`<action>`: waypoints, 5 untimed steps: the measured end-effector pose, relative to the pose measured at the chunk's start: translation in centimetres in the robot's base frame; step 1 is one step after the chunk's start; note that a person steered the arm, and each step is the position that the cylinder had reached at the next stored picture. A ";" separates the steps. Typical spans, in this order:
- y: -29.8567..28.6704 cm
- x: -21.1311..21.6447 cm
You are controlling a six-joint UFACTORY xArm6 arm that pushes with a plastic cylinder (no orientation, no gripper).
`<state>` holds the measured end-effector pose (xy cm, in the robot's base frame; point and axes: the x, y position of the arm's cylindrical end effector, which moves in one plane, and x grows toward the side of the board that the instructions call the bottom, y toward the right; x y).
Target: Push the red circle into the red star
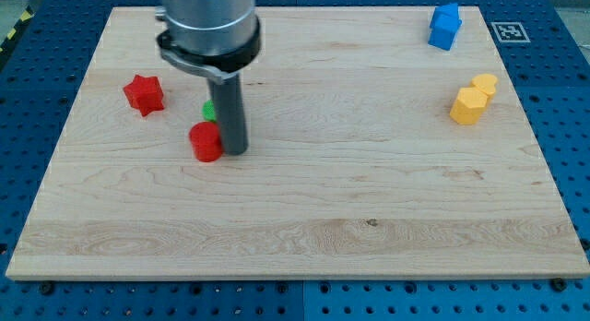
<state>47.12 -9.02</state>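
Observation:
The red circle (206, 141) lies left of the board's middle. The red star (144, 94) lies up and to the left of it, a short gap away. My tip (234, 151) rests on the board right against the red circle's right side. A green block (209, 109) sits just above the red circle and is partly hidden behind my rod.
A blue block (444, 27) lies near the view's top right corner of the wooden board (304, 210). A yellow block (472, 100) lies at the right side. A small marker tag (507, 31) sits off the board's top right corner.

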 end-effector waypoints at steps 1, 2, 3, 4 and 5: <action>-1.3 0.0; -1.3 0.0; -3.3 0.0; -4.5 0.0; -3.9 1.3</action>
<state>48.39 -12.89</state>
